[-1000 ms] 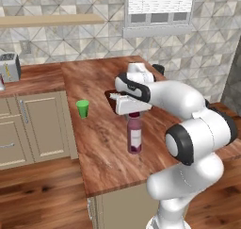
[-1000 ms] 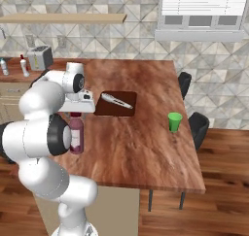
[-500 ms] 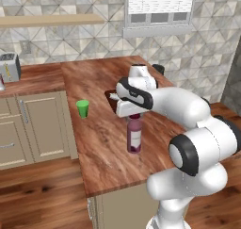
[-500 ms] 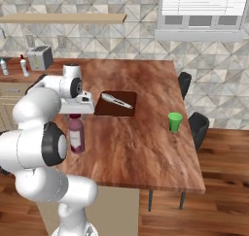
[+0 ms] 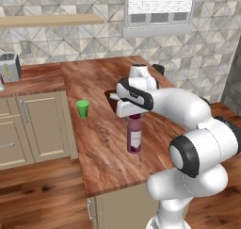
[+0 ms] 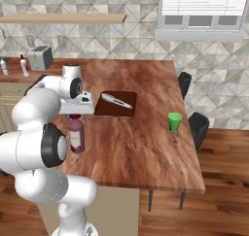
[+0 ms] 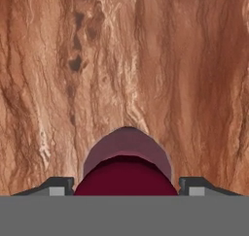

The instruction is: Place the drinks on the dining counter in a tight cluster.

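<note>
- Progress looked early: one drink, the dark-purple bottle (image 5: 134,136), stood upright on the dining counter (image 5: 94,129), near its front overhanging edge and well apart from the green cup (image 5: 83,108).
- The gripper (image 7: 126,184) sat right over the bottle's maroon cap (image 7: 125,177); in the hand view the two finger tips (image 7: 57,185) stood to either side of the cap.
- Whether the jaws were pinching the cap or merely standing around it could not be told from these views; no gap or contact was plain.
- The slim white bottle (image 6: 22,66) with a red cap and the small clear bottle (image 6: 4,66) stood far off on the side counter beside the toaster (image 6: 40,58), not on the dining counter.
- A dark cutting board (image 6: 116,104) with a pair of tongs lay on the dining counter, just beyond the bottle.
- As a judgement, about a third of the task was in hand: two drinks were left to fetch and set close against the purple one.
</note>
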Robot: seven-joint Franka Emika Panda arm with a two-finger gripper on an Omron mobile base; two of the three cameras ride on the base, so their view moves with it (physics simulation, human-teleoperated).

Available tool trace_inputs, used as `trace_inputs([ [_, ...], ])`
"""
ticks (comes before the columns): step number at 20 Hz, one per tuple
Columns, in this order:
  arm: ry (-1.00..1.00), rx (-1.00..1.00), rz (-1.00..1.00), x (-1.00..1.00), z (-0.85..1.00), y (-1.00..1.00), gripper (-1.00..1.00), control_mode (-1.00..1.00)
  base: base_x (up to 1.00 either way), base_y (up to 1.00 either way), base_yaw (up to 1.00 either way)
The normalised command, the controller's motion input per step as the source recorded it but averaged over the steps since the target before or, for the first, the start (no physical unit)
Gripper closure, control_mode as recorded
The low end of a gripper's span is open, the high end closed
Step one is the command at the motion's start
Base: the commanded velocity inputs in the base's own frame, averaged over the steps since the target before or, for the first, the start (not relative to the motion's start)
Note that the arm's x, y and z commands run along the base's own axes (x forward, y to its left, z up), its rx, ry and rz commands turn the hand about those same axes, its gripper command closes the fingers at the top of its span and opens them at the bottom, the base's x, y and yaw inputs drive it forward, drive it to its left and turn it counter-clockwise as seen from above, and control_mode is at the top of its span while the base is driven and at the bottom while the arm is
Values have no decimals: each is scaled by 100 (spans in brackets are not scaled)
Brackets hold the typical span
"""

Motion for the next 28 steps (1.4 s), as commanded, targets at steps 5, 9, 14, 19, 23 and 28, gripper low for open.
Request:
trace_inputs([
  [5, 0, 0, 0, 0, 0, 0, -100, -100, 0, 0, 0],
  [9, 0, 0, 0, -1, 0, 0, -100, -100, 0, 0, 0],
  [14, 0, -4, 0, -1, 14, 0, -100, -100, 0, 0, 0],
  [19, 0, -9, 0, 1, 74, 0, -100, -100, 0, 0, 0],
  [23, 4, -2, -6, -29, 46, -24, -100, -100, 0, 0, 0],
  [28, 6, 0, -3, -73, 15, -23, -100, -100, 0, 0, 0],
])
